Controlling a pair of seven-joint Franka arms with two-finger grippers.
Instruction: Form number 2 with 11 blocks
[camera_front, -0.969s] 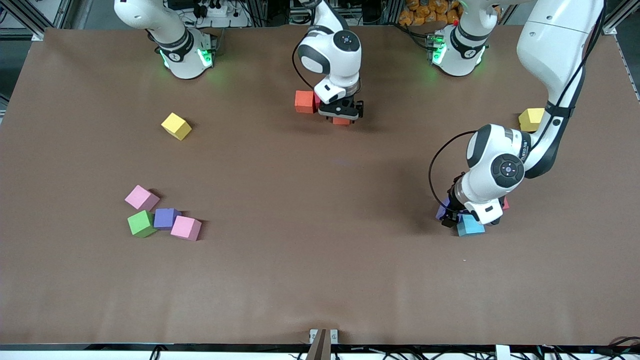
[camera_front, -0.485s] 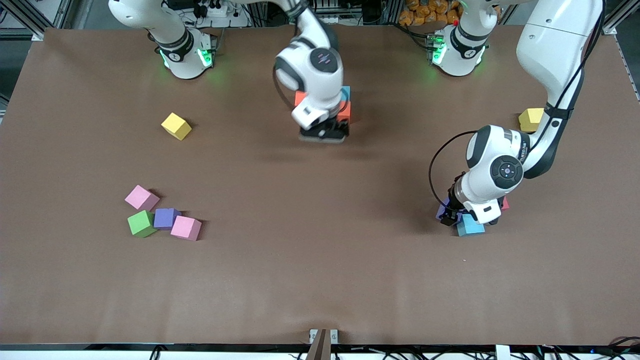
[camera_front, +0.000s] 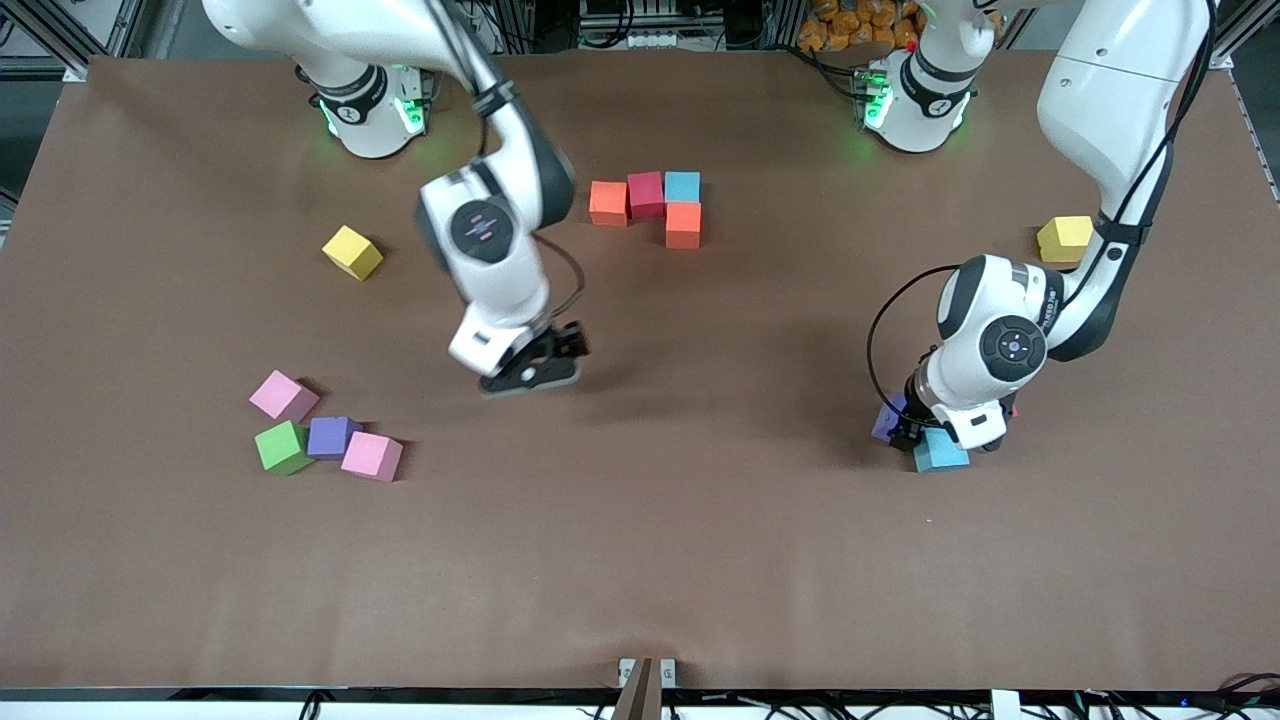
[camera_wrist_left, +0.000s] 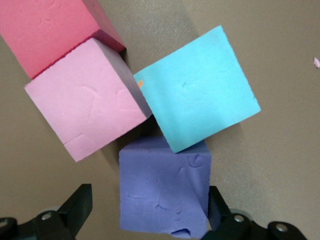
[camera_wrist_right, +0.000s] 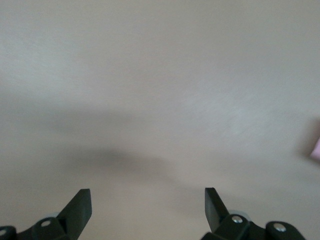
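the right gripper (camera_front: 545, 362) hangs empty with jaws wide over bare table, between the 4 placed blocks (camera_front: 646, 193) near the bases and the loose cluster of 4, whose nearest is a pink block (camera_front: 372, 455), so it should likely drop square over that one with a finger on each flat side. the left gripper (camera_wrist_left: 150, 212), also spread, straddles a purple block (camera_wrist_left: 165, 192) touching a light blue block (camera_wrist_left: 196, 88) and a second pink one (camera_wrist_left: 85, 97), and should settle lower before closing, without nudging them. in the front view that pile is mostly hidden under the wrist.
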